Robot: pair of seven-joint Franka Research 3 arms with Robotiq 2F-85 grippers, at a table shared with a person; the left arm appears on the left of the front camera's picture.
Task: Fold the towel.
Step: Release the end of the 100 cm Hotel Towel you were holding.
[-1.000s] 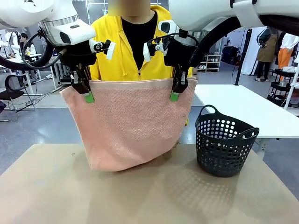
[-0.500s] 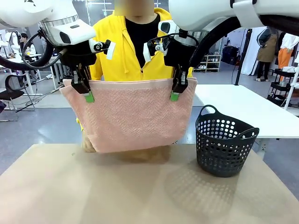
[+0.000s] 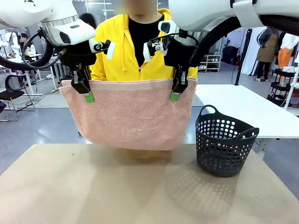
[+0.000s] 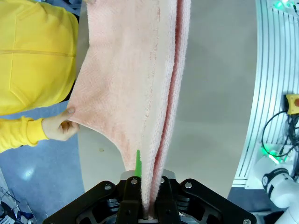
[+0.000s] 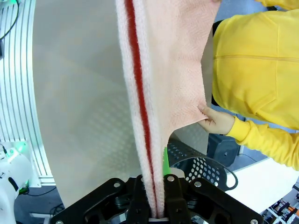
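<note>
Pink terry cloth hangs between our 2 arms. The towel point(image 3: 131, 114) is stretched sideways in the air above the table point(image 3: 93, 186), its long axis running from the left gripper point(image 3: 85, 91) to the right gripper point(image 3: 176, 89). Both sets of fingers are clamped tight on the top hems, 1 near each upper corner, and the wrist views show the cloth pinched between the green pads point(image 4: 138, 163).

Below the fingers the sheet drops down, then sweeps away from us toward the person. A hand point(image 4: 60, 127) pinches 1 lower corner and the other hand point(image 5: 216, 119) pinches the second. So the folded bottom edge lies on the far side, nearer the person than either arm. We judge the fold is already closed, with the 2 hems together in our fingers.

The hanging cloth appears clear of the tabletop. The basket point(image 3: 224, 140) stands near the towel's right lower corner, so there is more open room to our left.
</note>
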